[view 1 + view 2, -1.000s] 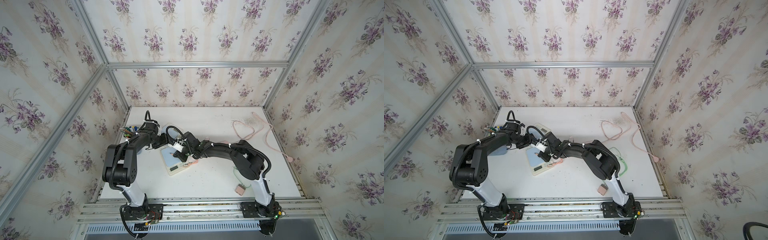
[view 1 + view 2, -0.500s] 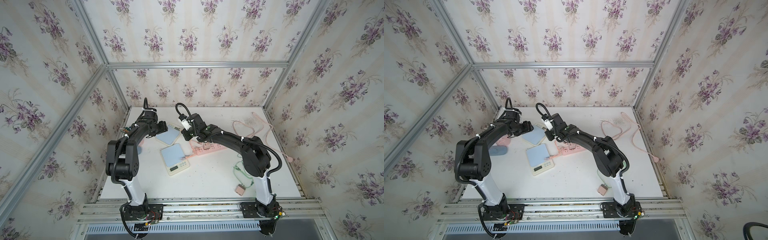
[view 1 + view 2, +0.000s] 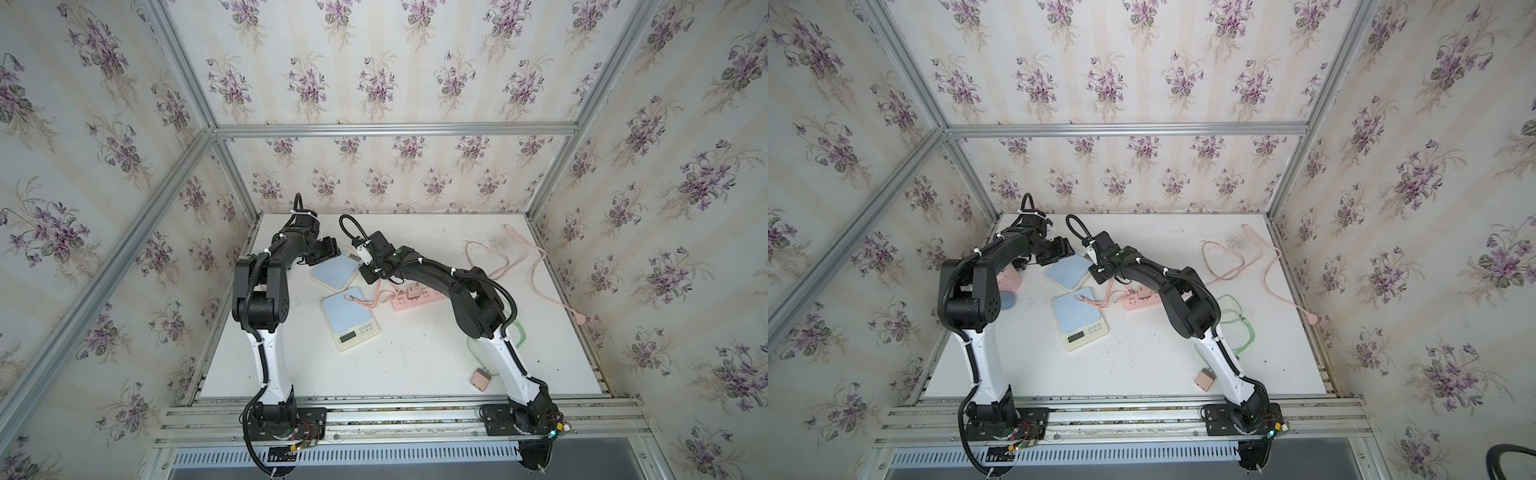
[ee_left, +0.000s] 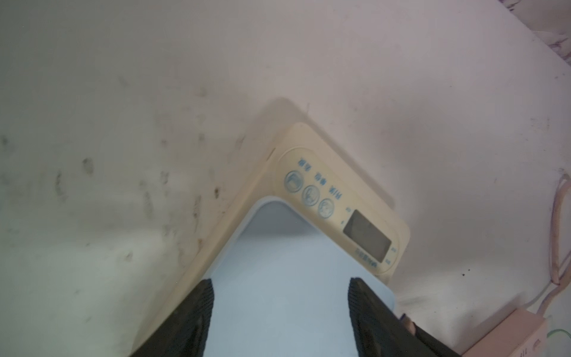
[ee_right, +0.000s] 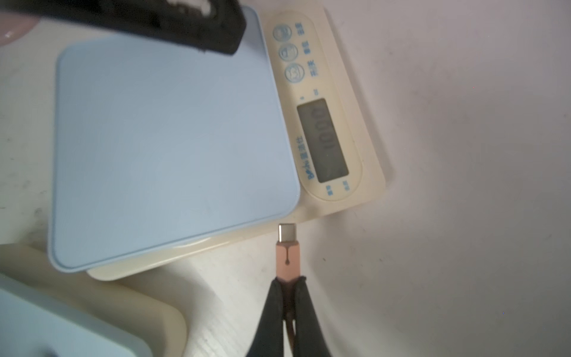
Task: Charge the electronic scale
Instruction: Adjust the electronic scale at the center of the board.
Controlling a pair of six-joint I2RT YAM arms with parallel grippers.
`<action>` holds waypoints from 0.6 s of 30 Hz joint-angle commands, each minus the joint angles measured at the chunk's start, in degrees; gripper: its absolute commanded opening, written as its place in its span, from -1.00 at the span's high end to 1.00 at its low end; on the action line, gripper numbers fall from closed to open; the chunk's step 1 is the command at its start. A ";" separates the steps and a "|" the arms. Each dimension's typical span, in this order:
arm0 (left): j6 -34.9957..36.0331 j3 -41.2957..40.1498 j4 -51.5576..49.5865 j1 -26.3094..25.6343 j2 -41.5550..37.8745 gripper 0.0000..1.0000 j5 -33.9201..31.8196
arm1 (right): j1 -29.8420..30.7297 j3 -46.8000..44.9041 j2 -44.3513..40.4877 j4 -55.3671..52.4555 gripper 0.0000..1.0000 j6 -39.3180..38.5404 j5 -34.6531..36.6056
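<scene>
Right jaws are clamped on the pink charging plug [image 5: 288, 256], its tip just beside the scale [image 5: 173, 139]'s side edge on the desk. Left jaws stand spread over the scale's platform. I'd square the plug to the port, then push gently.

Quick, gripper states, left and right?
Left gripper: open, over the far electronic scale.
Right gripper: closed on the pink USB-C plug.

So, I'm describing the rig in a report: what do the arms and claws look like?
The left arm and right arm both have white lower links and black upper links, with black corrugated cables held by white zip ties. The claw fingers are black and tapered.
</scene>
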 commanded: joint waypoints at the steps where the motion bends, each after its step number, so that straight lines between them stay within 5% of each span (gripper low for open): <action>1: 2.69 2.94 -3.42 -2.04 3.64 -0.41 6.36 | 0.07 -1.40 0.72 -1.18 1.00 -1.21 -3.74; 9: 3.77 11.90 -3.40 -8.06 8.76 -0.41 11.38 | 2.34 -8.88 -4.81 4.53 1.00 -4.65 -12.14; 18: -2.26 7.86 -3.95 -3.87 -0.81 -0.42 -3.36 | -1.60 -8.14 -10.36 6.77 1.00 1.95 -4.82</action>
